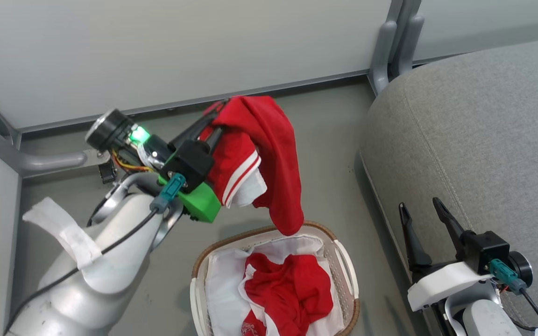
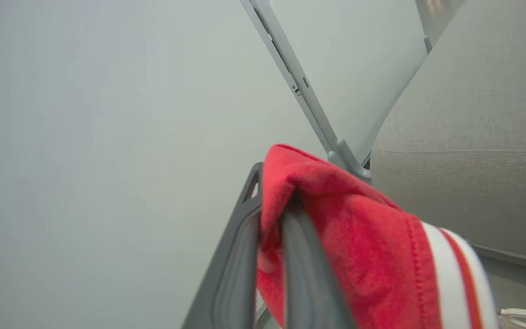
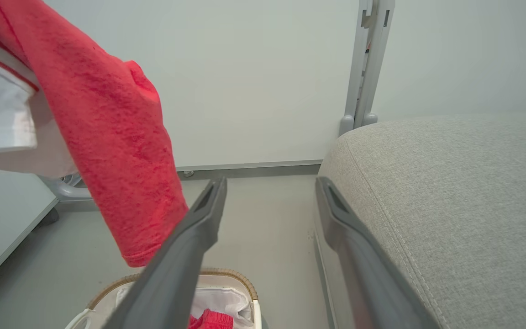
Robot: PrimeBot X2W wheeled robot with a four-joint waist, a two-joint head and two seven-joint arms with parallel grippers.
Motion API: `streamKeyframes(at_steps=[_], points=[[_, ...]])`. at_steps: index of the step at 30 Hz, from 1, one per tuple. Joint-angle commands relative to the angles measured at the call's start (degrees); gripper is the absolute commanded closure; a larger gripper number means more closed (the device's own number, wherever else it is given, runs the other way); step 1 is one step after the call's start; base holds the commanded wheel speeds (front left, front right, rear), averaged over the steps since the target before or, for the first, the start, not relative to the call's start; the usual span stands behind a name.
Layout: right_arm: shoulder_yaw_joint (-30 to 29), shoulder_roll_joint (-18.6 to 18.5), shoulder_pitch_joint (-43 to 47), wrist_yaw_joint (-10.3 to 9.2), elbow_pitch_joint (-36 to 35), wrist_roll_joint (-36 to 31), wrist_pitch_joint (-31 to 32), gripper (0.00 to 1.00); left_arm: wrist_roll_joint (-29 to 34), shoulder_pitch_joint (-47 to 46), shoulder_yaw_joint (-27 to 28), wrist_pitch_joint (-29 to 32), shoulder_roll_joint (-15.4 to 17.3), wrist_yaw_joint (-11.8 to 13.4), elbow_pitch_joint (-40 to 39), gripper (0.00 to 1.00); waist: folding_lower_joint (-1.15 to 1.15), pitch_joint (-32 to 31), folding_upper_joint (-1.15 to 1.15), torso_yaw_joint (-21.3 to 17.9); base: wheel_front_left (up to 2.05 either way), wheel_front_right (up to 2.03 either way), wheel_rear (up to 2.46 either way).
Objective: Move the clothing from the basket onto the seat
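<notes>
My left gripper is shut on a red garment with white stripes, raised above the floor so its lower end hangs just over the basket's far rim. In the left wrist view the red garment drapes over my two closed fingers. The cream basket with brown rim stands on the floor at bottom centre, holding more red clothing on a white liner. The grey seat fills the right side. My right gripper stands open beside the seat's edge, nothing between its fingers.
A pale wall panel with a grey post runs behind the floor strip. A grey bracket juts out at the left. Bare grey floor lies between the basket and the seat.
</notes>
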Motion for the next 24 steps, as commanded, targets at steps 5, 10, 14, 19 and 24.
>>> streamKeyframes(at_steps=[5, 10, 14, 19, 24], points=[[0.69, -0.23, 1.08, -0.04, 0.00, -0.28, -0.28, 0.00, -3.00, -7.24, -2.78, 1.72, 1.93, -0.15, -1.25, 1.00, 0.00, -2.69, 0.59, 0.11, 0.00, 0.00, 0.00], [1.53, -0.23, 0.50, -0.04, -0.18, -0.59, -0.28, 0.00, -6.30, -12.13, -4.51, 3.74, 2.67, -0.16, -1.48, 1.00, 0.00, -3.29, 0.59, -0.07, 0.00, 0.00, 0.00], [2.98, -0.22, -1.15, -0.04, -0.48, -0.68, -0.28, 0.00, -7.85, -14.03, -4.55, 4.68, 1.50, -0.16, -0.67, 1.00, 0.00, -3.66, 0.59, -0.11, 0.00, 0.00, 0.00], [5.70, -0.23, -3.27, -0.04, -1.08, -1.15, -0.28, 0.00, -9.04, -15.27, -5.19, 5.19, -0.06, -0.16, 0.92, 1.00, 0.00, -3.98, 0.59, -0.04, 0.00, 0.00, 0.00], [8.91, -0.23, -6.04, -0.04, -1.40, -0.90, -0.28, 0.00, -9.23, -15.83, -6.50, 5.23, -1.82, -0.16, 2.38, 1.00, 0.00, -4.31, 0.59, 0.30, 0.00, 0.00, 0.00]])
